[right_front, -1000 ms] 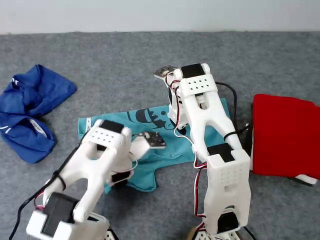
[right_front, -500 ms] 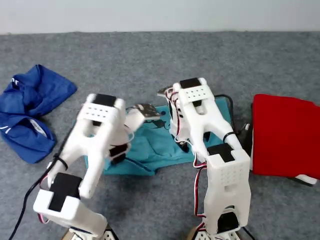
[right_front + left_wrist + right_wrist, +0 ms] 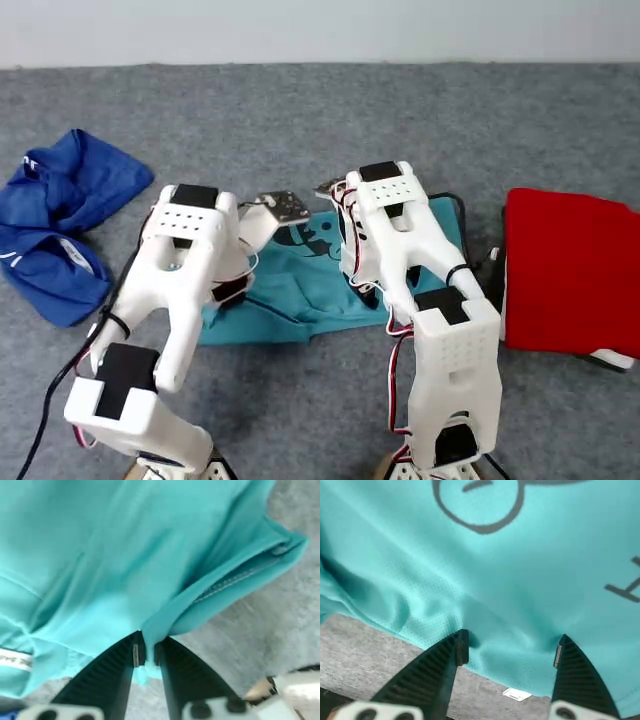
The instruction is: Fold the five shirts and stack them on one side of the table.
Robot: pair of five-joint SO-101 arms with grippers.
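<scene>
The fixed camera looks steeply down from the near side over the grey surface (image 3: 300, 110), while the wrist cameras look past the left hand (image 3: 145, 652) and right hand (image 3: 510, 647), close onto the teal shirt (image 3: 290, 295), common to all three views.

A grey, carpet-like table cover (image 3: 300, 110) runs back to a pale wall (image 3: 300, 30).

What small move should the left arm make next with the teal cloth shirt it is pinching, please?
Probably lower the pinched fold and lay it flat. The left gripper is shut on a doubled edge of the teal cloth shirt, while the open right gripper straddles the cloth, so the fold is not yet laid down.
</scene>
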